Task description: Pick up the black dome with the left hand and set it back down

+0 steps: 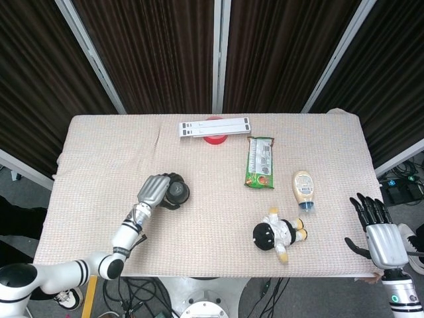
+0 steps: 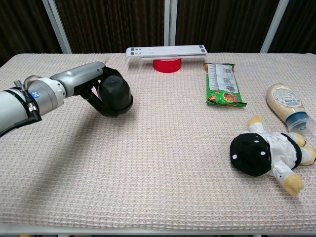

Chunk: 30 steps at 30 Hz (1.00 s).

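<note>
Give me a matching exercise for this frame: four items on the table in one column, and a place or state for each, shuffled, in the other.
Things:
1. black dome
2. green snack packet
3. mayonnaise bottle
4. plush doll

Places or states:
A. lying on the table's right side
B. held in the left hand
C. near edge, black head
D. flat, right of the red tape roll

Pairs: 1-B, 2-D, 3-A, 4-C
</note>
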Each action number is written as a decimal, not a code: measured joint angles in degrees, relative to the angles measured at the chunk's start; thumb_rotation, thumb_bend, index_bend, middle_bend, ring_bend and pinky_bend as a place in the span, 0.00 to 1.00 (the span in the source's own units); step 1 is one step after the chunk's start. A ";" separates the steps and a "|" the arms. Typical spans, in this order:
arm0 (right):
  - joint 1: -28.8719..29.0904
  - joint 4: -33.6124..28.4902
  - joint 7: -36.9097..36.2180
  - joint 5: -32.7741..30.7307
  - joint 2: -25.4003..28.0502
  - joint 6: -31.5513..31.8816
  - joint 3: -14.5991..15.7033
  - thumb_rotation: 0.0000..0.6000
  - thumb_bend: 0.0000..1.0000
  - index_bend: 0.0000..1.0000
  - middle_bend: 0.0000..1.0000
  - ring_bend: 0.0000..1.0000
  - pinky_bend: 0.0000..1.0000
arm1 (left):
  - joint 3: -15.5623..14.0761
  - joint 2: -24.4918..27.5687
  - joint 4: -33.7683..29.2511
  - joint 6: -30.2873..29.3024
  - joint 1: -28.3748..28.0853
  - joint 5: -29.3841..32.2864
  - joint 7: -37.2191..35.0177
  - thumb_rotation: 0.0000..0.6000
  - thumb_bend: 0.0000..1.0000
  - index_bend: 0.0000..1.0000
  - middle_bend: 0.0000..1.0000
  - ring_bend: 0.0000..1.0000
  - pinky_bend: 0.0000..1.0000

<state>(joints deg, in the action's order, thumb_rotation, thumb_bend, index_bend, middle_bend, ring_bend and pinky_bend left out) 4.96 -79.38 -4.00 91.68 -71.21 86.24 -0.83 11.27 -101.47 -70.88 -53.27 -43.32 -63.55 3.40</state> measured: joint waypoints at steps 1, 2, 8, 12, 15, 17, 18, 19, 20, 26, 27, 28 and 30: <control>0.02 -0.01 0.04 -0.07 -0.01 -0.08 0.00 1.00 0.10 0.00 0.00 0.00 0.00 | -0.07 -0.45 0.62 -0.14 0.04 -0.33 -0.14 1.00 0.23 0.39 0.49 0.34 0.39; 0.02 -0.02 0.08 -0.12 0.01 -0.08 -0.01 1.00 0.10 0.00 0.00 0.00 0.00 | -0.20 -1.19 1.64 -0.30 0.10 -0.79 -0.40 1.00 0.23 0.38 0.49 0.34 0.39; -0.06 0.02 -0.09 -0.30 0.18 0.02 -0.06 1.00 0.10 0.00 0.00 0.00 0.00 | -0.96 -3.18 5.06 0.13 0.40 -2.48 -2.42 1.00 0.19 0.30 0.41 0.27 0.34; -0.07 0.16 -0.21 -0.45 0.15 -0.13 -0.05 1.00 0.10 0.00 0.00 0.00 0.00 | -1.13 -4.22 7.24 0.85 0.47 -3.42 -4.13 1.00 0.16 0.26 0.35 0.22 0.29; -0.06 0.21 -0.23 -0.44 0.11 -0.12 -0.04 1.00 0.10 0.00 0.00 0.00 0.00 | -1.17 -4.66 8.33 1.13 0.47 -4.40 -5.02 1.00 0.13 0.19 0.30 0.17 0.24; -0.07 0.25 -0.26 -0.47 0.07 -0.14 -0.04 1.00 0.10 0.00 0.00 0.00 0.00 | -1.13 -4.77 8.71 1.09 0.51 -4.98 -5.59 1.00 0.11 0.17 0.28 0.16 0.23; -0.07 0.27 -0.27 -0.48 0.06 -0.15 -0.04 1.00 0.10 0.00 0.00 0.00 0.00 | -1.15 -4.78 8.85 1.06 0.52 -5.22 -5.68 1.00 0.10 0.17 0.28 0.16 0.23; -0.07 0.29 -0.27 -0.50 0.03 -0.16 -0.04 1.00 0.10 0.00 0.00 0.00 0.00 | -1.17 -4.79 8.98 1.03 0.54 -5.46 -5.72 1.00 0.10 0.16 0.27 0.15 0.23; -0.07 0.31 -0.27 -0.53 0.03 -0.18 -0.04 1.00 0.10 0.00 0.00 0.00 0.00 | -1.24 -4.76 9.12 1.04 0.58 -5.75 -5.79 1.00 0.10 0.16 0.27 0.15 0.23; -0.11 0.30 -0.26 -0.59 0.09 -0.11 -0.07 1.00 0.10 0.00 0.00 0.00 0.00 | -1.48 -4.43 8.81 1.39 0.97 -6.29 -5.80 1.00 0.09 0.16 0.27 0.15 0.22; -0.12 0.27 -0.24 -0.60 0.11 -0.10 -0.08 1.00 0.10 0.00 0.00 0.00 0.00 | -1.43 -4.40 8.76 1.43 0.99 -6.32 -5.86 1.00 0.09 0.16 0.27 0.15 0.22; -0.13 0.25 -0.23 -0.61 0.13 -0.08 -0.08 1.00 0.10 0.00 0.00 0.00 0.00 | -1.33 -4.38 8.69 1.46 1.01 -6.31 -5.96 1.00 0.09 0.16 0.27 0.15 0.22; -0.15 0.25 -0.25 -0.66 0.14 -0.12 -0.07 1.00 0.10 0.00 0.00 0.00 0.00 | -1.07 -4.23 8.41 1.34 1.04 -6.39 -6.12 1.00 0.09 0.16 0.27 0.15 0.23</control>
<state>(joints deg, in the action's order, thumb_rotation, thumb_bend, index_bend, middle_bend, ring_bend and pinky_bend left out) 4.81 -79.13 -4.25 91.01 -71.07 86.12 -0.90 10.20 -105.69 -62.46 -51.92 -42.28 -69.95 -2.72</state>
